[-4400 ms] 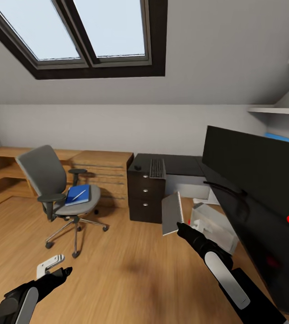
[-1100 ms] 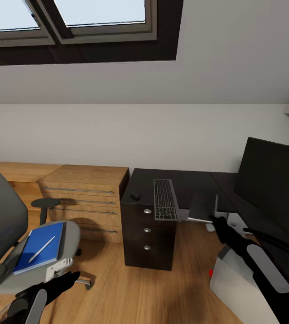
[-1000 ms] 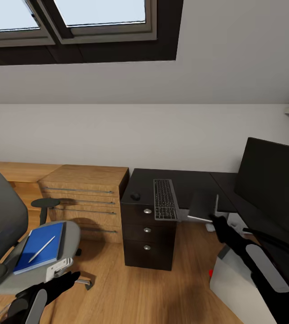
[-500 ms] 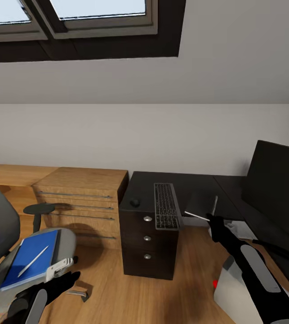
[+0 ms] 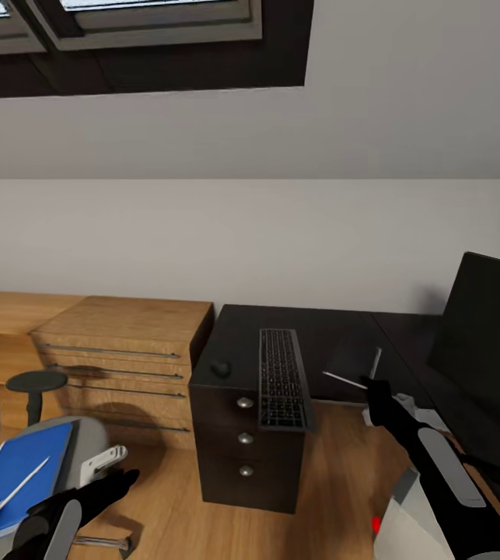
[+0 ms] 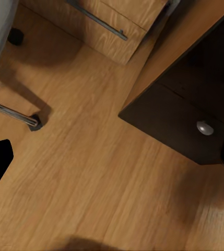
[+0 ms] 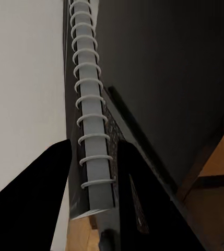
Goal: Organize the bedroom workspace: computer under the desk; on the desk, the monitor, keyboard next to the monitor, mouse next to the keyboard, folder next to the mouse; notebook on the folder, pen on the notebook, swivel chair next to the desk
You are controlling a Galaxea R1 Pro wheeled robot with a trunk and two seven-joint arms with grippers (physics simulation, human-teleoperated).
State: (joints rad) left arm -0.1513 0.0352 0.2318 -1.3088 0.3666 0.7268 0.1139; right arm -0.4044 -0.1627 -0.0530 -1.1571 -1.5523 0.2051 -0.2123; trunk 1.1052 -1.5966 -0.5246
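Observation:
My right gripper is shut on the grey spiral notebook, holding it just above the dark desk to the right of the keyboard. The wrist view has the notebook's wire binding between both fingers. A black mouse lies left of the keyboard. The monitor stands at the right. On the grey swivel chair at lower left lies the blue folder with the pen on it. The white computer case is on the floor at lower right. My left gripper hangs open beside the chair.
A wooden chest of drawers stands against the wall left of the desk. The desk's dark drawer pedestal faces me, its knob close to my left hand. A chair caster rests on the wooden floor.
The camera has moved closer to the desk, so chair and drawers slid left in view. My right gripper still holds the notebook, now nearer the keyboard's right side.

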